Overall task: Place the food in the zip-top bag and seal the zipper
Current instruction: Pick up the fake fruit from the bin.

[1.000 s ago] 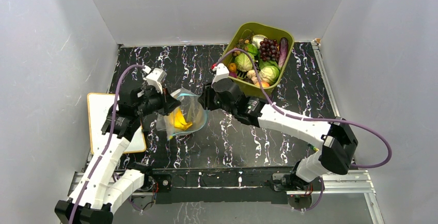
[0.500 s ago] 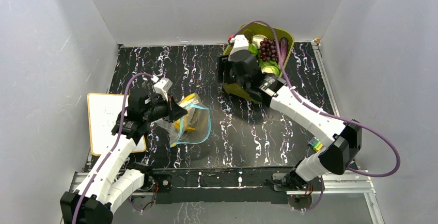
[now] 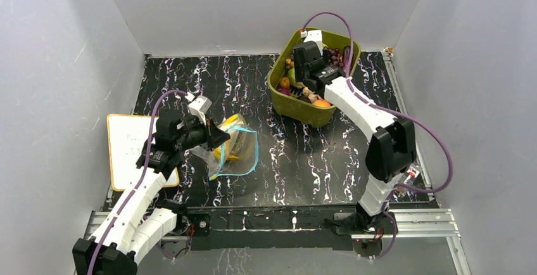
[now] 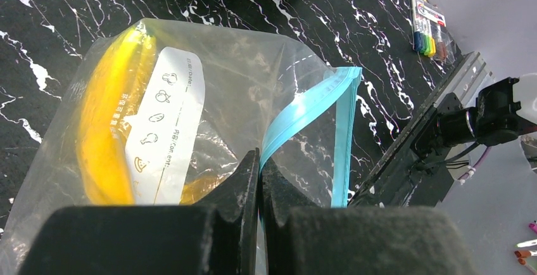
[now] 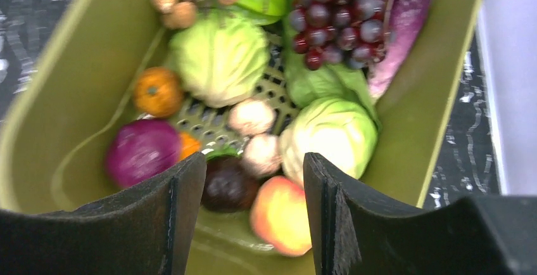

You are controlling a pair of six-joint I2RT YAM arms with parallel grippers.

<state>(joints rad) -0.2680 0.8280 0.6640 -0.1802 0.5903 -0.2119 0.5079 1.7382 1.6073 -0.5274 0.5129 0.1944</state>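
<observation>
My left jaws clamp the zipper [image 4: 304, 107] of the bag [image 4: 234, 72], mid-left on the bench [image 3: 304, 161], banana [image 4: 104, 129] inside. My right jaws stand released over the far-right tub [image 5: 57, 97] of food [image 5: 218, 56].

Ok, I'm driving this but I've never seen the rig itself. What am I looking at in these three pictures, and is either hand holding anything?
Two white robot arms are bolted at the near edge of a black marbled table. The wide picture comes from a fixed camera above and behind them. The other two come from a camera on each wrist, looking past that arm's own fingers. The left hand is shut on the clear zip-top bag, pinching it at the blue zipper. A yellow banana lies inside. The right hand is open and empty above the green tub, which holds cabbages, grapes and more. A whiteboard lies on the left.
</observation>
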